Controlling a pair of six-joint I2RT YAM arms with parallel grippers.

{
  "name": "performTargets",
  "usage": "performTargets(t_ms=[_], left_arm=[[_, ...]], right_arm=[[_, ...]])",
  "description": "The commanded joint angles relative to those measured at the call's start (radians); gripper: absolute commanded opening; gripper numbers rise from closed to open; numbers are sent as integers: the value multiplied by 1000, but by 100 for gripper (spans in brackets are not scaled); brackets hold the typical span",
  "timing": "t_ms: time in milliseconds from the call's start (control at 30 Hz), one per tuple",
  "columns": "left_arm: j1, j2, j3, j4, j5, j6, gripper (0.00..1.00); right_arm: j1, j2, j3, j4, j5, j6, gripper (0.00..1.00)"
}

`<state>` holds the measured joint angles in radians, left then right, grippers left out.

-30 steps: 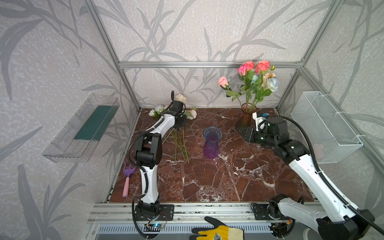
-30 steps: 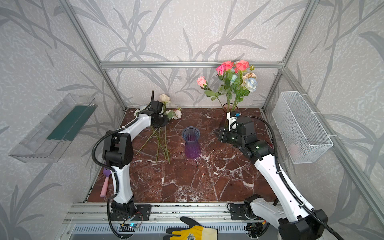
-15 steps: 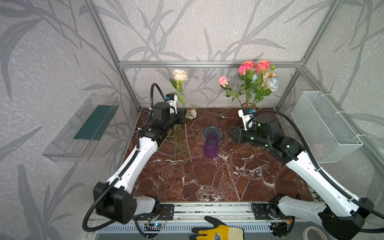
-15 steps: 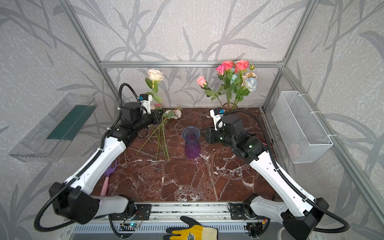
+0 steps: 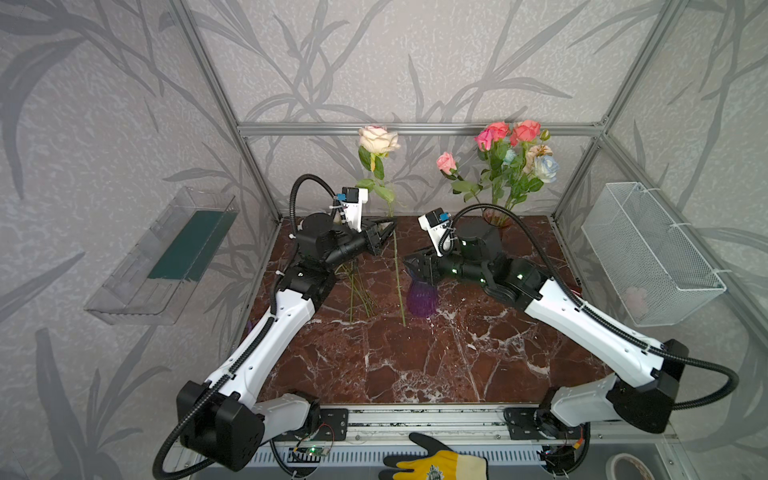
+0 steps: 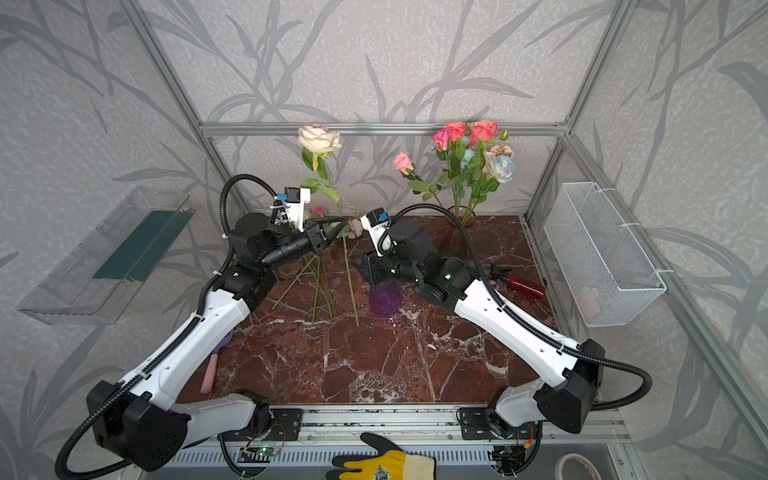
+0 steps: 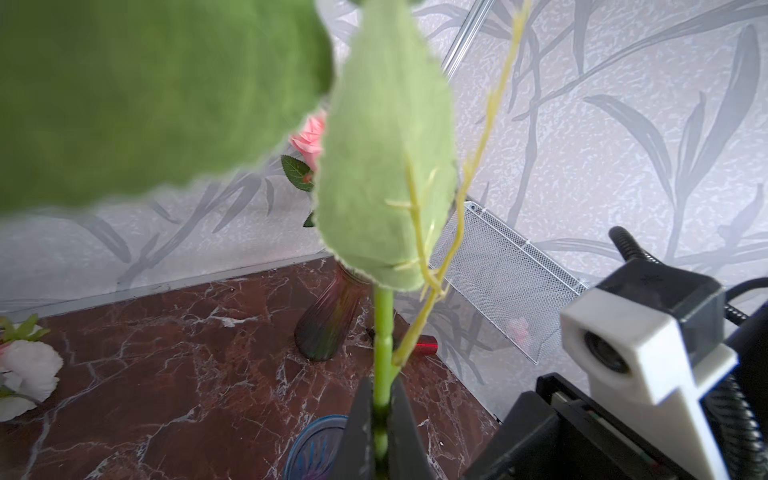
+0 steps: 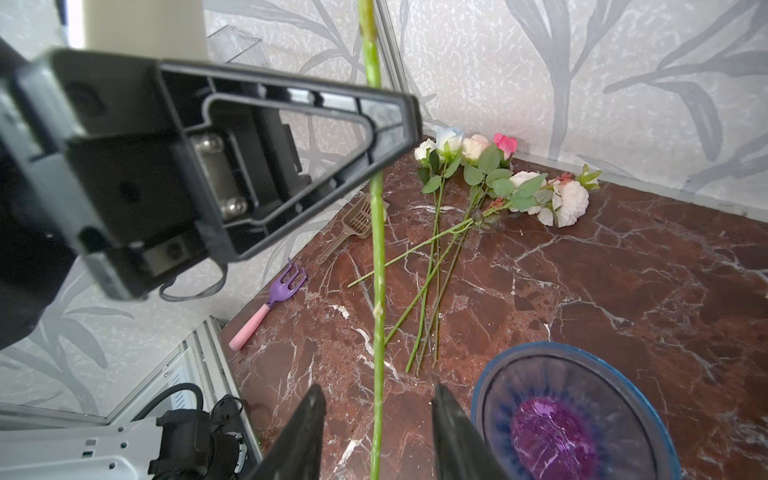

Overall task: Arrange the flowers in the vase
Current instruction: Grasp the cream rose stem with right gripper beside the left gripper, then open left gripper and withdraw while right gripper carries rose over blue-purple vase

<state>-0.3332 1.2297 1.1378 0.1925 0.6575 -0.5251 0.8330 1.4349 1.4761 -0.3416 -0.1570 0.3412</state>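
The left gripper is clamped on the thin green stem of a long cream rose. It holds the rose upright over the far left-centre of the red-brown marble table. The left wrist view shows both black fingers pressed against the stem, with broad green leaves just above them. The flower head stands high against the far wall in both top views. The stem runs straight down past the gripper towards the tabletop, but I cannot tell whether its end touches the marble.

The right gripper reaches in from the right, lower on the same stem. Its jaws are parted, and the stem is just ahead of their tips, not yet between them. Just right of it stands a ribbed purple glass vase with a blue rim, upright, with no flowers showing in its mouth.

At the far right an amber glass vase, partly hidden behind the right arm, holds a bouquet of coral, pink, cream and pale-blue roses. Several loose roses lie flat at the far left with white, cream, pink and pale-blue heads. The heads are against the far wall and the stems point nearward, some crossing.

A purple-and-pink toy rake lies by the left edge, and a white wire basket hangs on the right wall.
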Motion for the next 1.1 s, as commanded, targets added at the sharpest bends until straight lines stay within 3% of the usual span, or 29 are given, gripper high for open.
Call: performTargets(t_ms=[0,167,300,567,667,733,800,1067], left_arm=[[-6,-8,-4,92,55,-48,0],[-7,-7,-7,88,49,-40,0],[-8,-4,-7,93,53,-46,0],[-7,-4,-13,97,48,-42,0],[-7,-13,-24,101,29,-35,22],[-6,-27,-34,98,5,-22,45],[-4,-41,-38,78,-24,0,54],[28,-135,-94,67,-214,58,63]], right_arm=[[6,36,63,44,24,-33,43],[5,99,117,47,24,-32,37],[5,130,146,49,21,-31,21],[5,134,127,86,17,-8,0],[5,122,106,113,30,-7,0],[5,114,95,124,54,-9,0],[5,104,90,131,71,-19,0],[-18,76,104,154,169,-38,0]])
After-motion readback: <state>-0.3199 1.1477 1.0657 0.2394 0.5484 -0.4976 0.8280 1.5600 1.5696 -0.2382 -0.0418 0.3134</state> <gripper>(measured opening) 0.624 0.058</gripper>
